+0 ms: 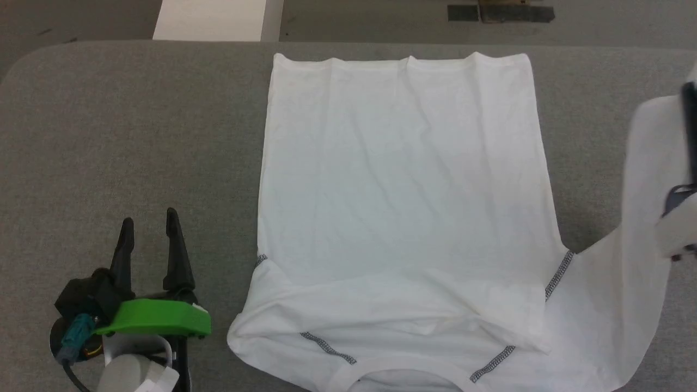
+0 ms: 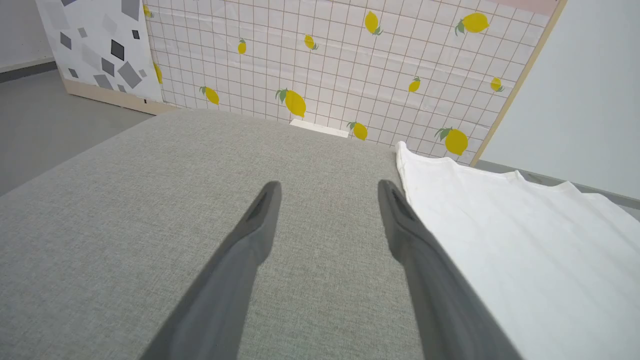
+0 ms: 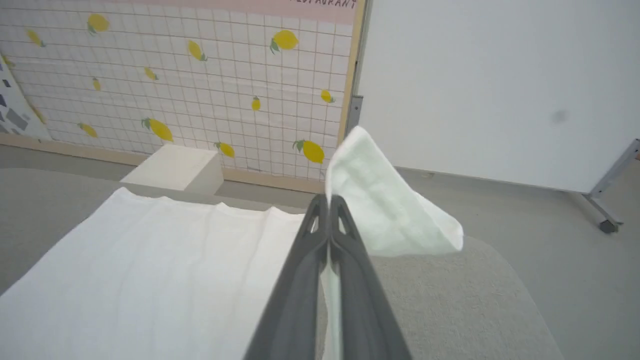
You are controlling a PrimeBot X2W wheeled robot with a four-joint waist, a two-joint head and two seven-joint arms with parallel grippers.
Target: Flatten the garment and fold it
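Garment: white long-sleeved shirt with grey zigzag seam stitching (image 1: 403, 190), body spread flat on the grey fabric-covered table (image 1: 136, 125). Ribbed collar (image 1: 392, 366) at the near edge, hem at the far edge.
Right sleeve (image 1: 626, 272): raised off the table at the right, hanging from the right gripper.
Right gripper (image 3: 328, 198): long dark fingers pressed together, clamped on the sleeve cloth, above the table's right side.
Left gripper (image 1: 150, 216): fingers apart, nothing between them. Near left, over bare table, near the shirt's left edge.
Background: white box (image 3: 172, 167) beyond the far edge, lemon-print grid panel (image 3: 200, 75) behind it.

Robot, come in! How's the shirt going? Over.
Right gripper jaws shut on shirt sleeve, lifted. Left gripper jaws open, beside it. White box behind table, apart.
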